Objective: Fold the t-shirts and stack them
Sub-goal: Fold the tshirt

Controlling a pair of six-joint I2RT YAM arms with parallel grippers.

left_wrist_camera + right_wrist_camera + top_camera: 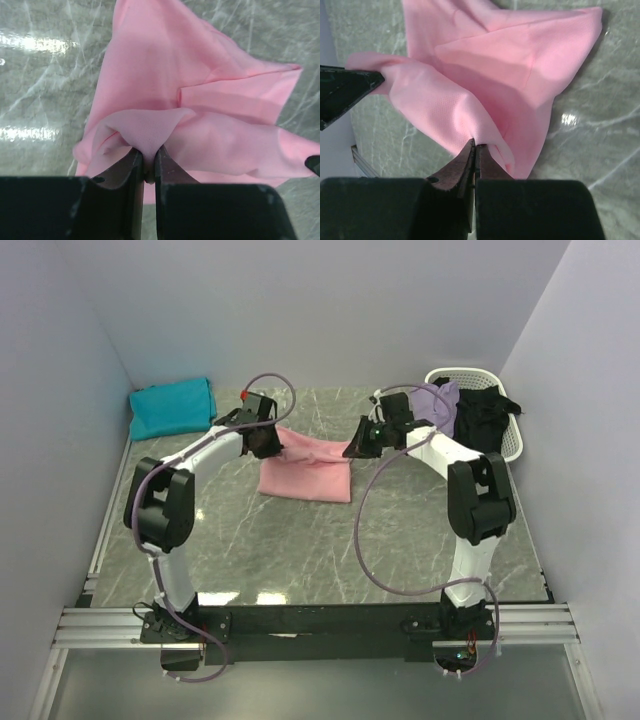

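A light pink t-shirt [308, 465] hangs between my two grippers over the middle of the table, its lower part resting on the surface. My left gripper [268, 443] is shut on its left top edge; the left wrist view shows the pink cloth [200, 100] pinched between the fingers [129, 167]. My right gripper [357, 445] is shut on the right top edge; the right wrist view shows the pink cloth [485, 75] clamped at the fingertips [468, 152]. A folded teal t-shirt [172, 407] lies at the back left. A lavender shirt [437, 401] and a black shirt [480, 418] lie in the basket.
A white laundry basket [512, 435] stands at the back right against the wall. Grey walls close in the table on the left, back and right. The grey marbled tabletop [300, 550] lies between the shirt and the arm bases.
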